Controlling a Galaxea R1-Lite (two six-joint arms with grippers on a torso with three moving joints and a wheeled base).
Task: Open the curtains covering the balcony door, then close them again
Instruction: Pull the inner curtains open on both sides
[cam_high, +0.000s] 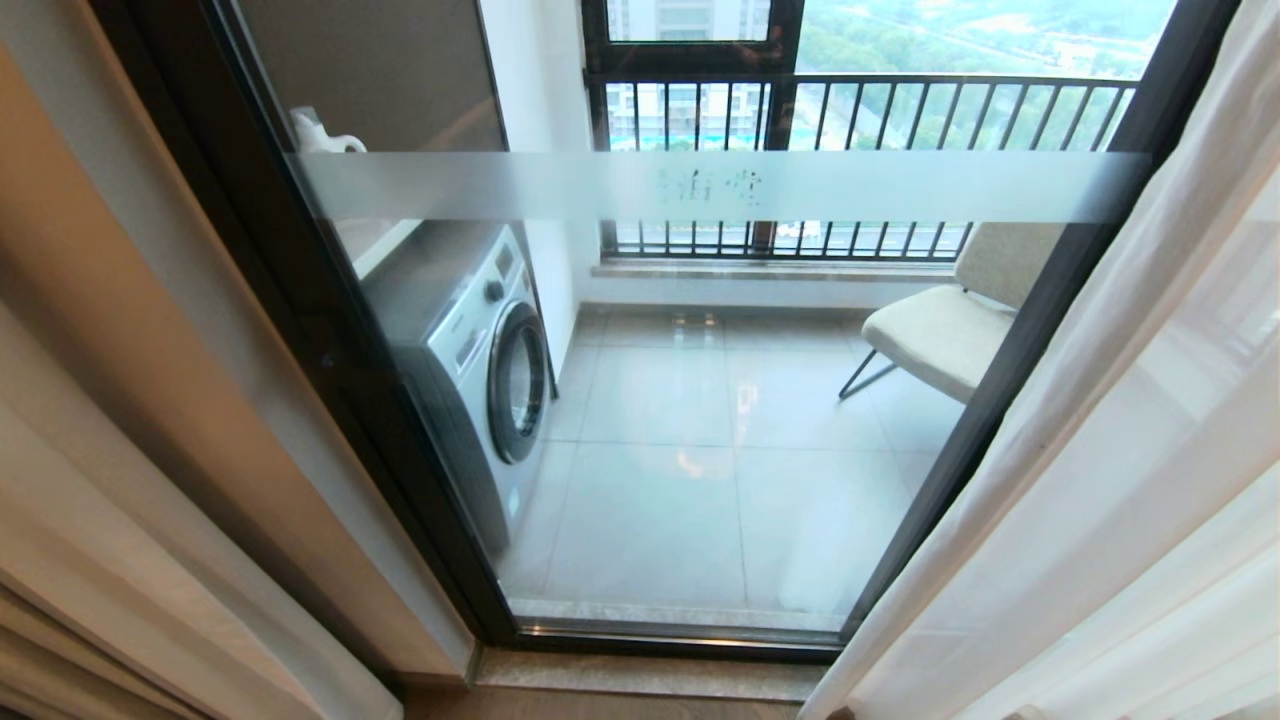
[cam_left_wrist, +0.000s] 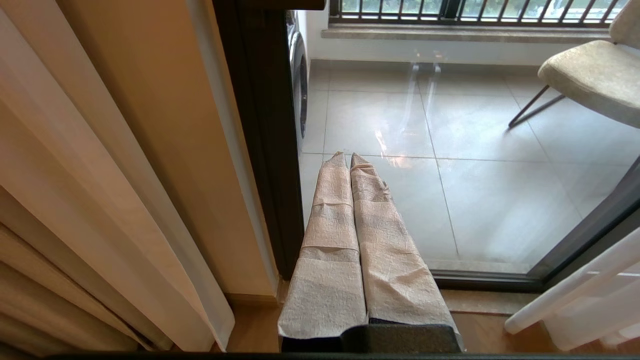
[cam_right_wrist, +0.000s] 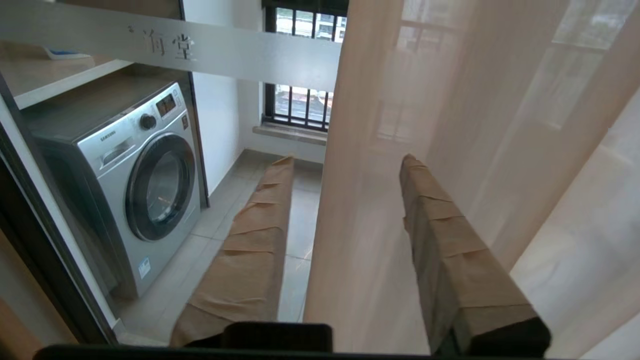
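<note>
Hanging in long vertical folds, the curtains (cam_high: 1100, 480) run floor to top with their long axis upright, though the downward-tilted head view renders the white sheer layer on the right as a band slanting from upper right to lower left. The opaque beige layer (cam_high: 70, 560) is gathered at the far left against the wall, its pleats likewise running along its length. Between the two stands the balcony door (cam_high: 700, 400), uncovered: a tall glass panel in a dark frame, crossed by a horizontal frosted band (cam_high: 720, 187) bearing small characters.

Through the glass appear a front-loading washing machine (cam_high: 490, 370) on the left, a pale upholstered chair (cam_high: 940, 330) on the right, grey floor tiles, and a black-railed window (cam_high: 860, 110) beyond.

Left gripper (cam_left_wrist: 348, 155): wrapped fingers pressed together along their full length, holding nothing, pointing toward the lower part of the door near the left frame post.

Right gripper (cam_right_wrist: 345, 159): wrapped fingers standing well apart, with the leading edge of the sheer hanging in the gap between them. One finger (cam_right_wrist: 260, 220) lies on the glass side, clear of the fabric; the other (cam_right_wrist: 450, 235) is seen in front of the sheer. Whether either touches the cloth cannot be told. Neither gripper appears in the head view.
</note>
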